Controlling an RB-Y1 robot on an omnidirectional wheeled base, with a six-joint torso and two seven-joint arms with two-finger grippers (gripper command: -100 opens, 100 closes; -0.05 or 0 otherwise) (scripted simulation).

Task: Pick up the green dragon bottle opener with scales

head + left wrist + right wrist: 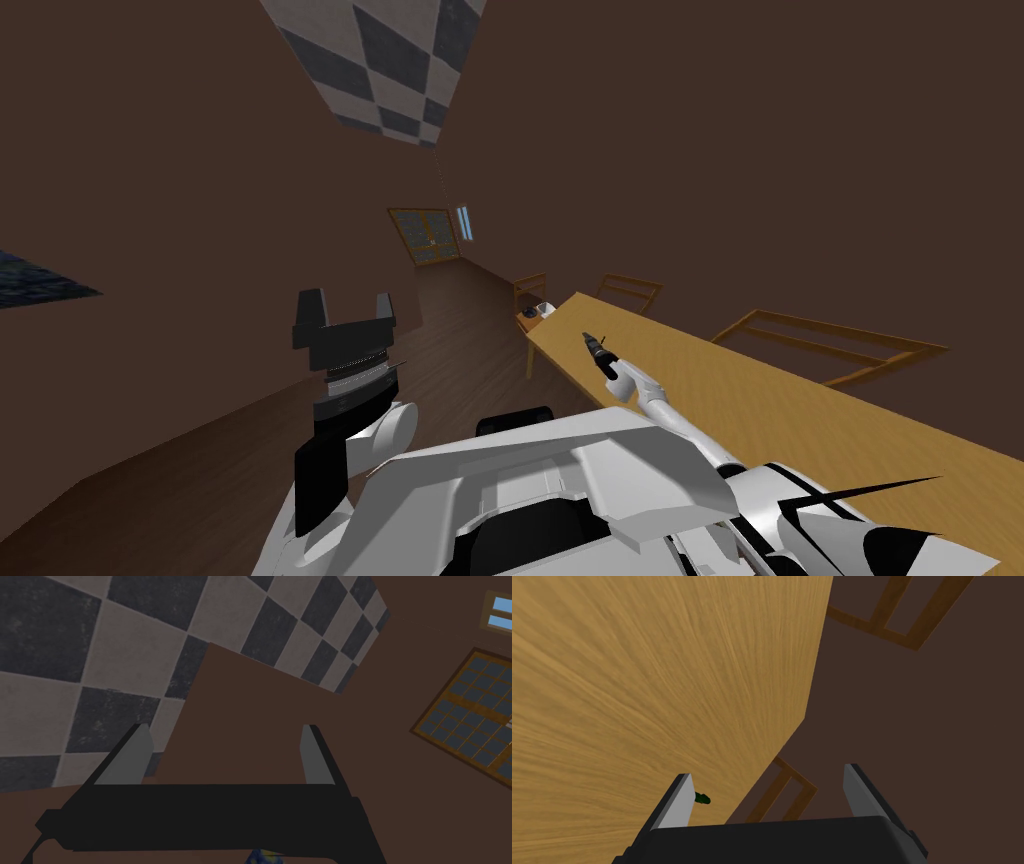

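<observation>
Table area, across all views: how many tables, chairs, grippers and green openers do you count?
Table: 1
Chairs: 3
Grippers: 2 (left gripper, right gripper)
Green bottle opener: 1
Total: 7

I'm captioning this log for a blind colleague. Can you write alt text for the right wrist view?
The right gripper, fingers open, hangs over a light wooden table near its edge. The small green bottle opener lies on the table just inside one finger. Beyond the edge, wooden chair frames show against a brown wall.
</observation>
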